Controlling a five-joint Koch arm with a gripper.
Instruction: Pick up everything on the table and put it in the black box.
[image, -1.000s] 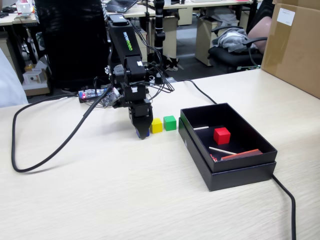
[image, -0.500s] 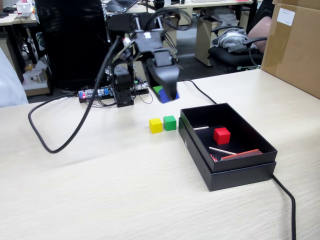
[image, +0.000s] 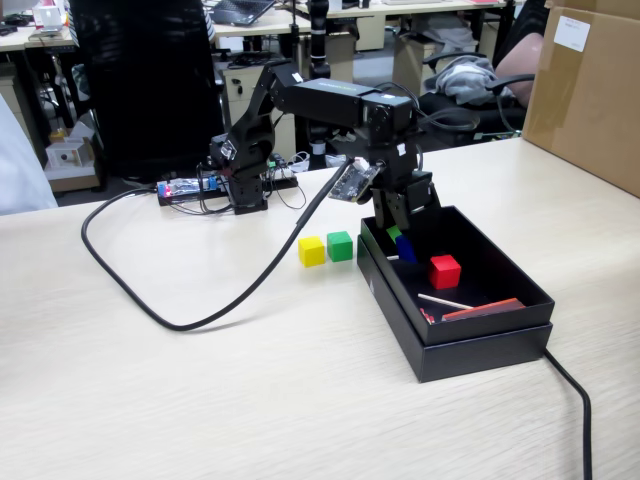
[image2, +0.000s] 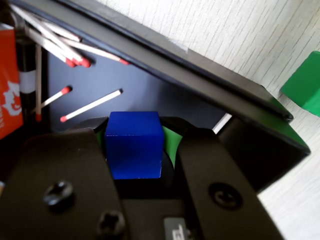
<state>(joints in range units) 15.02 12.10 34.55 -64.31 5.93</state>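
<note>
**Blue cube over the box, two cubes out on the table**

Office clutter fills the background — desks, a chair with clothes on it, a big brown carton (image: 590, 90) cut off at the right edge of the fixed view. Up front is the pale wood-grain table (image: 250, 400) with a black cable (image: 180, 318) looping across it.

Hard-to-see stuff first: in the fixed view the gripper (image: 402, 243) is dipped inside the black box (image: 470, 345), so its tips mostly blend into the dark interior and only a bit of blue and green shows there. The wrist view is clearer, though the box is cut off at the frame edges and the green cube (image2: 306, 85) is clipped at the right.

The blue cube (image2: 134, 145) sits pinched between the two jaws, right over the box floor near the corner closest to the arm's base. Whether it touches the floor I can't tell.

Counts: four cubes — blue one in the gripper, red cube (image: 444, 271) lying in the box just right of the gripper, yellow cube (image: 312, 251) and the green one side by side on the table just left of the box. Several red-tipped matches (image2: 90, 105) and an orange matchbox (image2: 10, 85) also lie in the box.
</note>
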